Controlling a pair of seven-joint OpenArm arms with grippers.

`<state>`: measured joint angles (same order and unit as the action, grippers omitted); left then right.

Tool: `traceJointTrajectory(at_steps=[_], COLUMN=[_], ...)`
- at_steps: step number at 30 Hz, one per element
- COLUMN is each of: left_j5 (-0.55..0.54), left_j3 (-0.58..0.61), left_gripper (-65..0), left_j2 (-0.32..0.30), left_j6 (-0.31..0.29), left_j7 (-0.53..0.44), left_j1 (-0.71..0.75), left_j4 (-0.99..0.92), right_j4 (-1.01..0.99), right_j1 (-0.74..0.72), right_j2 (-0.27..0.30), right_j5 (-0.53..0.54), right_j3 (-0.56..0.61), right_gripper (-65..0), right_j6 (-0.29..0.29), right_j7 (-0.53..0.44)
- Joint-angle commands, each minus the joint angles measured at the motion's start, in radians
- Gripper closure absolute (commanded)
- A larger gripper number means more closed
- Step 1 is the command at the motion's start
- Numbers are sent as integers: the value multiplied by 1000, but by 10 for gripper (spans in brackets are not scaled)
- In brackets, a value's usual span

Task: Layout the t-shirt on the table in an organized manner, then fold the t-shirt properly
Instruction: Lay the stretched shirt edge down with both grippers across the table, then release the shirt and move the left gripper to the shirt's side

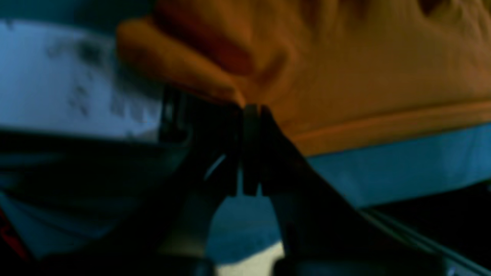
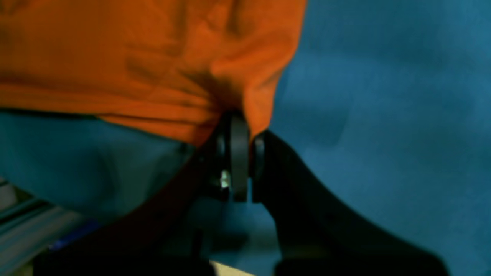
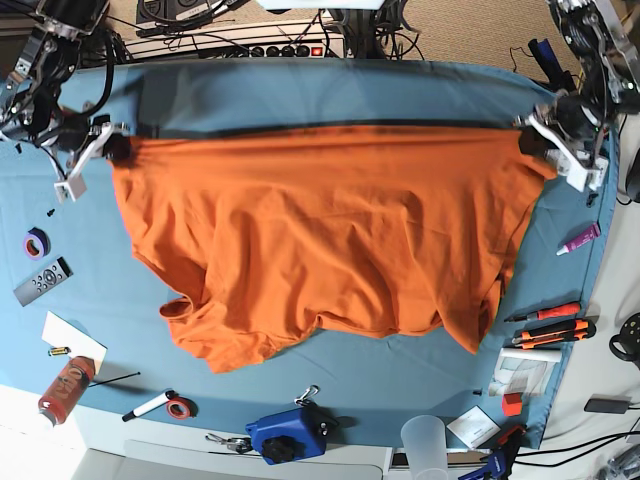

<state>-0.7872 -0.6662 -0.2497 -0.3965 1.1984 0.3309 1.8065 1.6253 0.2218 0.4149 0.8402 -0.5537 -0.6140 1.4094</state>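
Black jaws of the right gripper (image 2: 239, 126) and left gripper (image 1: 251, 111) are pinching corners of the bright orange t-shirt (image 3: 330, 230), stretching its hem above the teal-clothed table (image 3: 300, 95). Layout is underway; next, lowering it flat looks necessary.

No legible text, label, brand or number anywhere; small items too blurred to read.

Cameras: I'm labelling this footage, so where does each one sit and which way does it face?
Left wrist: on the left arm, looking along its shut end effector at the pinched t-shirt.
Right wrist: likewise, right end effector gripping the hem.
Base: overhead, facing down on the table, both arms at the far corners.
All share the t-shirt.
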Motion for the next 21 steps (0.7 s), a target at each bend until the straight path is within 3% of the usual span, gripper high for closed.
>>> traceJointTrajectory(at_steps=[1, 3, 6, 8, 15, 21], left_j5=[0, 0, -3, -43, -137, -97], left_j3=[-10, -11, -11, -11, -11, -10], left_gripper=[0, -19, -232, -300, -305, -303], left_j2=[-16, -17, -18, -32, -51, -12], left_j6=[2, -11, -16, -16, -36, -35], left_j7=[-13, -13, -13, -13, -19, -143], left_j1=[8, 16, 18, 18, -29, -151], left_j4=[17, 17, 18, 21, 164, 174], right_j4=[18, 18, 18, 18, 18, 18], right_j1=[1, 3, 2, 2, 2, 2], right_j2=[26, 26, 26, 26, 25, 25], right_j5=[-11, -11, -11, -11, -11, -11], right_j3=[-11, -11, -11, -11, -11, -11], right_gripper=[0, 0, 0, 0, 0, 0], right_j6=[1, 1, 1, 0, 1, 1], right_j7=[-20, -24, -31, -31, -31, -33])
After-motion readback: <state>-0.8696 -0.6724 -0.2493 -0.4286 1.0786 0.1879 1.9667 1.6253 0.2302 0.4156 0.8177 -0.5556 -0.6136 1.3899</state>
